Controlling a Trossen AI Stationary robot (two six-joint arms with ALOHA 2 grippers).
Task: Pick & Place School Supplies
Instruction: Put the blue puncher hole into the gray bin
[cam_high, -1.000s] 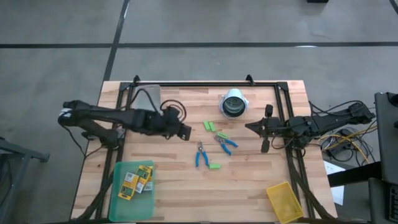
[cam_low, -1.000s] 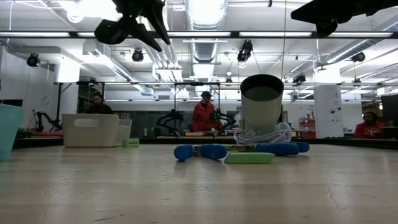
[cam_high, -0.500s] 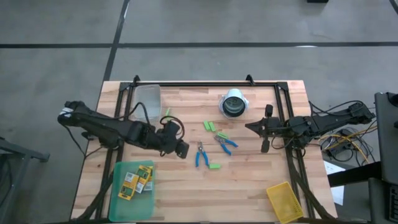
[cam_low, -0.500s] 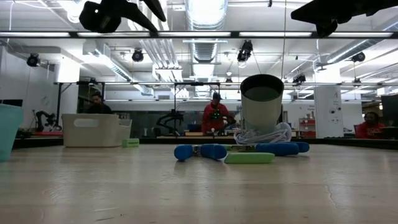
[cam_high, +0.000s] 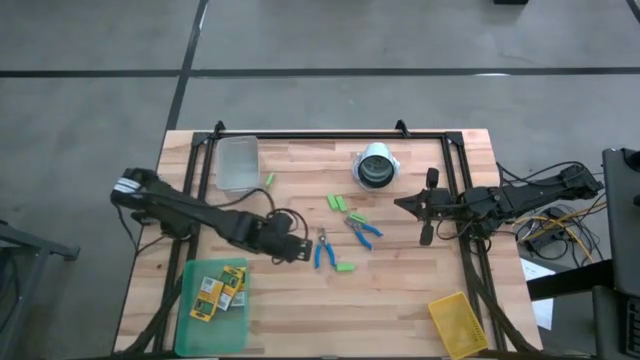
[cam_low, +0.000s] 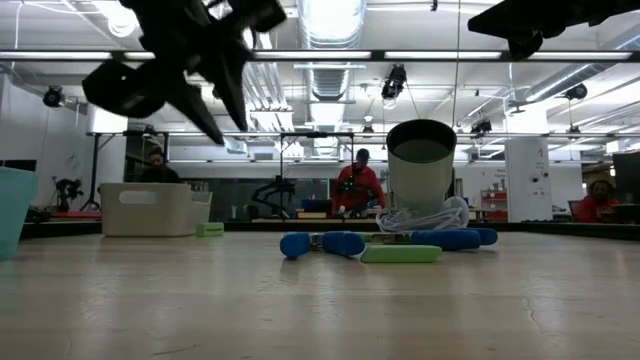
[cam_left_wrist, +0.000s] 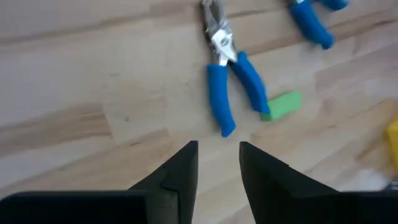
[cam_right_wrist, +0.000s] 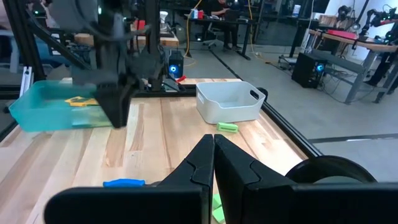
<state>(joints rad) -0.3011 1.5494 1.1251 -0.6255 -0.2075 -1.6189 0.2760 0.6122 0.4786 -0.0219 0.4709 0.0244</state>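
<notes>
crayon boxes (cam_high: 220, 289) | print unreadable | tray (cam_high: 243, 316)

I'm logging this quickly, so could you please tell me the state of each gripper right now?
Left gripper: open, holding nothing, near the pliers.
Right gripper: closed, holding nothing.

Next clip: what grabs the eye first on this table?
The left end effector, fingers slightly apart, hangs just short of the blue-handled pliers at mid-table, with a light-green block touching one handle. A green tray of crayon boxes sits at the near left corner. The right end effector waits shut at the right edge.
</notes>
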